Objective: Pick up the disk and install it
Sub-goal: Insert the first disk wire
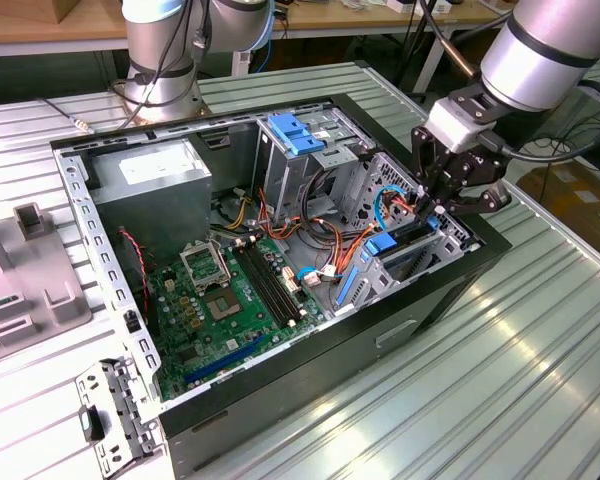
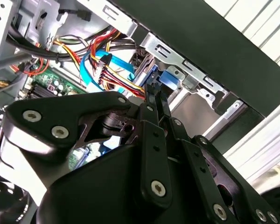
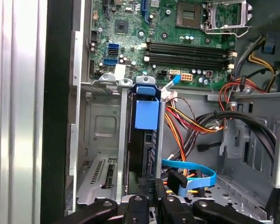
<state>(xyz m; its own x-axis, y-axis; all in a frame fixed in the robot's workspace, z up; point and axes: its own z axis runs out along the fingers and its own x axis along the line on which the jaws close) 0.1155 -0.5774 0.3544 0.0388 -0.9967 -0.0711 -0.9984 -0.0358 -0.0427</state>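
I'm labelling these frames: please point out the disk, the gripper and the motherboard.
disk (image 3: 146,114): first wrist view, on its blue carrier tab.
gripper (image 1: 430,207): exterior view, between its fingertips.
motherboard (image 1: 215,315): exterior view, on the green board.

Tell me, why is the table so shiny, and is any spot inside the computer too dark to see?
In the exterior view, the ribbed metal table throws back bright streaks of the lights above. In the first wrist view, the same metal glares almost white along one edge, while the bay around the disk is evenly lit and clear to see. In the second wrist view, the gripper is a dark mass up close.
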